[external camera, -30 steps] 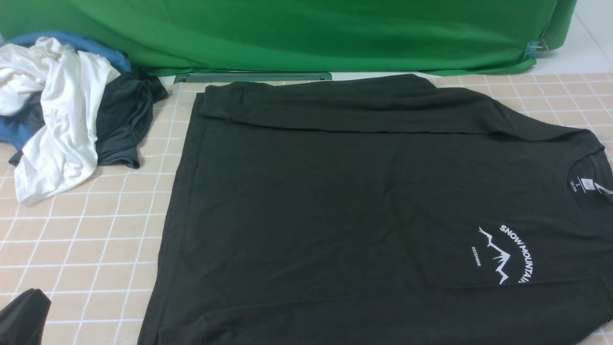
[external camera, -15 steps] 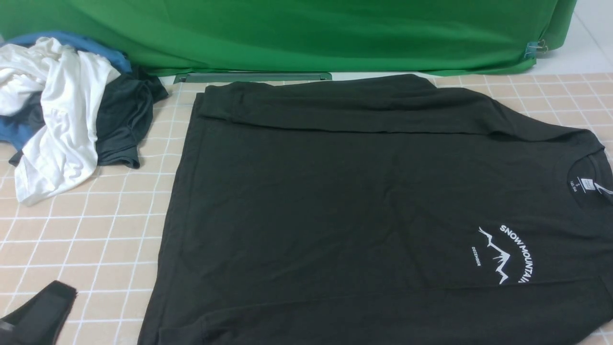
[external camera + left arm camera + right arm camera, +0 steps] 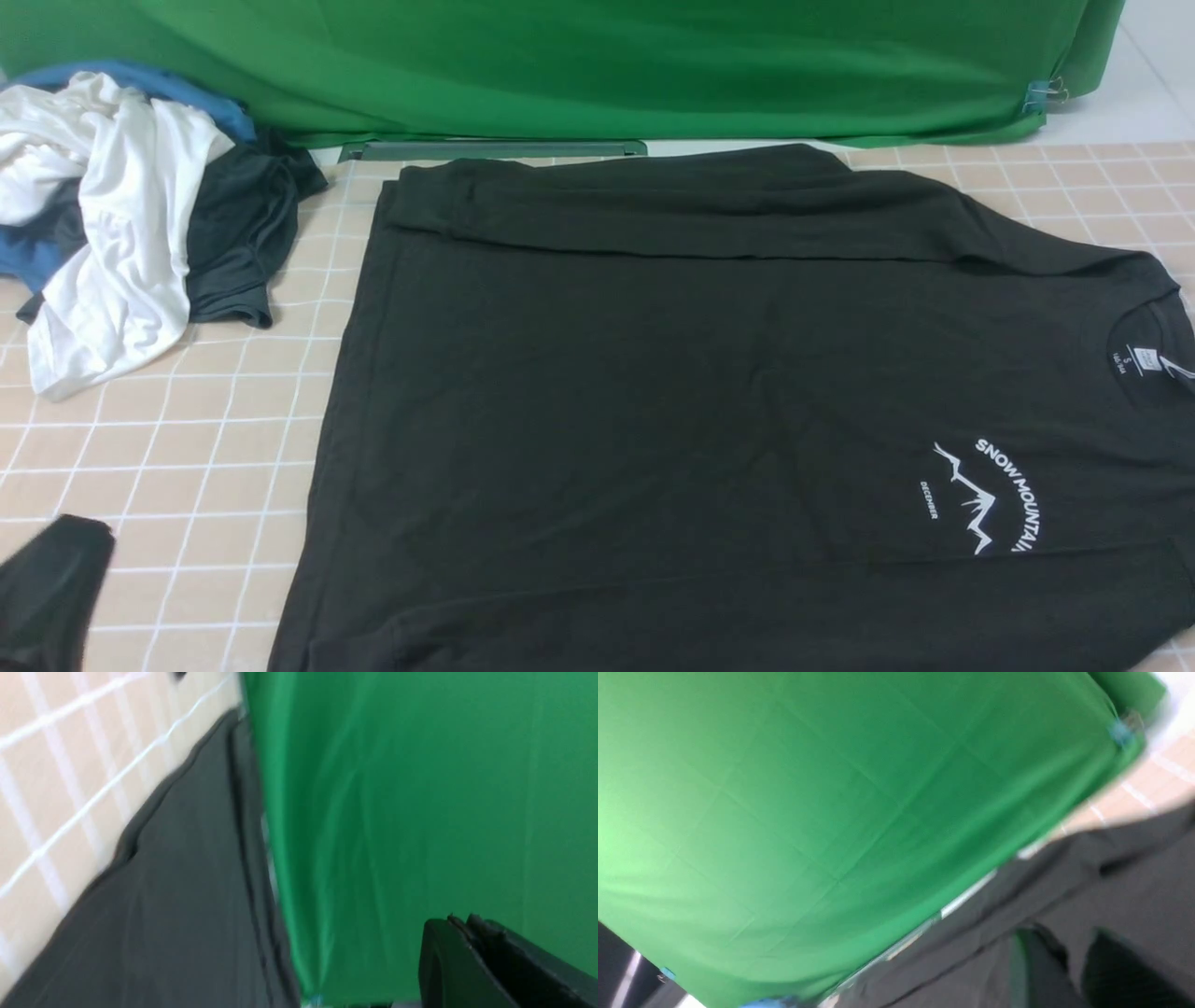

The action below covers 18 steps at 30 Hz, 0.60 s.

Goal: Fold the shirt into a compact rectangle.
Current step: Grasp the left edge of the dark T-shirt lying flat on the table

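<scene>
The black shirt (image 3: 653, 392) lies spread flat on the tiled table, with its far side folded over in a long band (image 3: 672, 201). Its white mountain print (image 3: 990, 495) and neck label (image 3: 1141, 359) sit at the right. My left gripper (image 3: 70, 546) shows at the bottom left corner, off the shirt's hem edge. In the left wrist view this gripper (image 3: 460, 921) has its fingers pressed together with nothing held, above the table. My right gripper (image 3: 1071, 952) is blurred, its fingers apart over the shirt (image 3: 1134, 891). It is outside the front view.
A heap of clothes lies at the far left: a white garment (image 3: 121, 233), a dark grey one (image 3: 233, 233) and a blue one (image 3: 37, 257). A green backdrop (image 3: 597, 65) hangs along the table's far edge, held by a clip (image 3: 1046, 93).
My left gripper reached right toward the shirt's hem, then drew back left and slightly up. The shirt has not moved.
</scene>
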Each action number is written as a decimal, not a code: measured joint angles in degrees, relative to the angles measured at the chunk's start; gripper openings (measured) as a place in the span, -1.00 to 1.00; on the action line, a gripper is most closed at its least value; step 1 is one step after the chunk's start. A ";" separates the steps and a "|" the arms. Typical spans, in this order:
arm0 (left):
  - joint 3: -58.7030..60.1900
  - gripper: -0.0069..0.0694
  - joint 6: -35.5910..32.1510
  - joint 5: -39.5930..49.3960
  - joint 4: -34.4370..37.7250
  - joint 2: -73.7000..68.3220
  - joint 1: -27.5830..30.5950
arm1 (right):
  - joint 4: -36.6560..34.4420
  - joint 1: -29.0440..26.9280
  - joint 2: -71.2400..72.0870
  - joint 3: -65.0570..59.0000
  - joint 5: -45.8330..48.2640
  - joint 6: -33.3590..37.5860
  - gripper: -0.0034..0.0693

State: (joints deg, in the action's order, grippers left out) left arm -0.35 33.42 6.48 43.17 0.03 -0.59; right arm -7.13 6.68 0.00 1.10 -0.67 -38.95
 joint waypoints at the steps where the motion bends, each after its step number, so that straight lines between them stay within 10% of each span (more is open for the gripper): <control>1: -1.08 -0.77 -1.27 0.06 -0.76 0.00 0.00 | -0.06 0.11 0.02 1.95 0.27 3.08 -0.69; 6: -18.89 -0.77 -6.81 8.26 -11.72 -6.95 0.00 | -0.06 0.27 -5.96 19.11 14.34 17.25 -0.82; 10: -41.00 -0.77 -11.72 39.20 -20.49 -26.39 0.00 | 1.00 0.27 -19.15 38.60 42.85 34.72 -0.82; 13: -48.25 -0.77 -20.11 56.80 -20.71 -39.85 0.00 | 1.73 0.27 -27.17 46.77 56.65 41.92 -0.82; 18: -46.80 -0.77 -29.10 61.91 -17.25 -56.43 -0.14 | 1.74 0.27 -34.57 50.51 63.46 44.59 -0.81</control>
State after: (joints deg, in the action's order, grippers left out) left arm -47.15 4.32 68.39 25.93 -56.39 -0.73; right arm -5.38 6.95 -34.57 51.61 62.79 5.64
